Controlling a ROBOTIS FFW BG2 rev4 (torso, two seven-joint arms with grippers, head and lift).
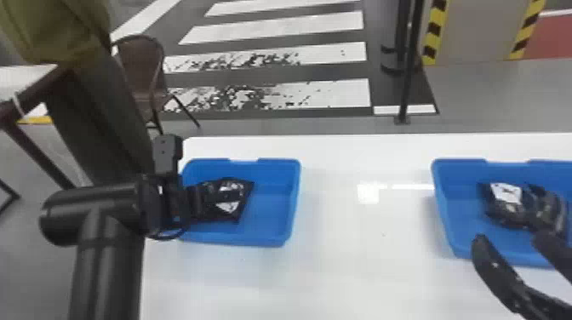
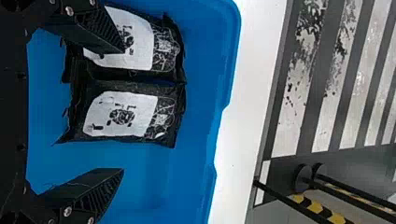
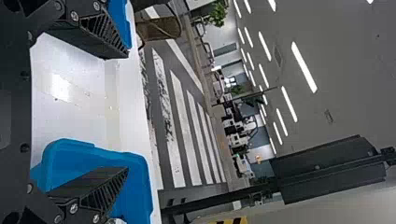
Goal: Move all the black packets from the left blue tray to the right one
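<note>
Head view: left gripper reaches in over the left side of the left tray; there the packets look like one dark patch, partly behind the gripper. Left wrist view splits it: two black packets, labels up, side by side and touching, one packet lying in full view, its neighbour partly behind a finger. Left gripper spread wide, nothing gripped; contact between finger and packet, cannot tell.

Right gripper at the near side of the right tray, fingers well apart, no load. Packets already in that tray: a white-labelled one and dark packaging against it, count uncertain. Right wrist view adds the background: ceiling lights, striped floor, a chair.

Edges and room: in the head view, bare blue tray floor runs from the left packets to the tray's right wall. Between the trays, a broad open stretch of white table. Left tray sits close to the table's left edge, the left arm coming in across it. Right tray runs out of the head view's right side; a right finger overlaps its near rim
</note>
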